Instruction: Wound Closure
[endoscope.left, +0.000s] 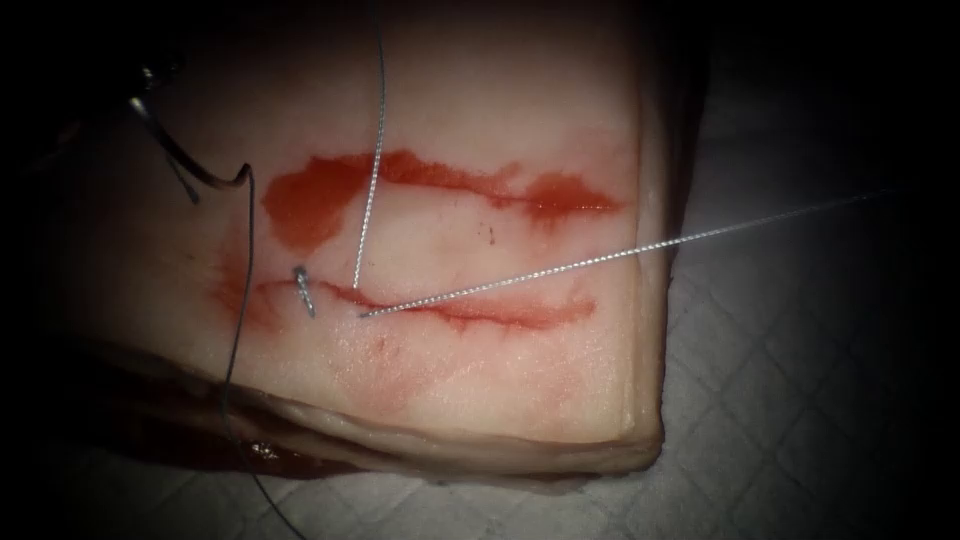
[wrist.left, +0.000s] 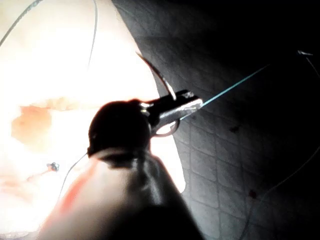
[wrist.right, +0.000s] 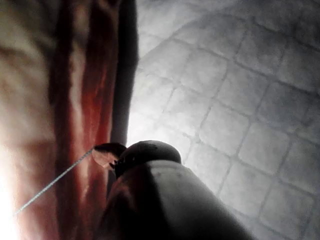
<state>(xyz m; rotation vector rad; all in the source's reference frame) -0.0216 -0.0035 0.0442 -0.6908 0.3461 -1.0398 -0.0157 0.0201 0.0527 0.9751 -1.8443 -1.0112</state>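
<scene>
The tissue (endoscope.left: 480, 390) bears a cut (endoscope.left: 480, 315) running left to right. My left tool (endoscope.left: 140, 85) is up at the far left, its jaws shut on the curved needle (endoscope.left: 185, 165), which is free of the tissue; it grips toward the end away from the thread. In the left wrist view the jaws (wrist.left: 180, 107) clamp the needle (wrist.left: 157, 77). Dark thread (endoscope.left: 238, 300) trails down from the needle's tail. A knot (endoscope.left: 303, 285) sits at the cut's left end. Two lighter strands leave the cut: one (endoscope.left: 372, 150) rises, one (endoscope.left: 620, 255) runs right. My right tool (wrist.right: 107, 154) is shut on thread (wrist.right: 50, 186).
Red fluid (endoscope.left: 330, 200) is smeared above the cut and along it. The tissue lies on a white quilted pad (endoscope.left: 800, 420), with its right edge (endoscope.left: 660, 300) and front edge close by. The pad also lies beyond the right tool (wrist.right: 235, 100).
</scene>
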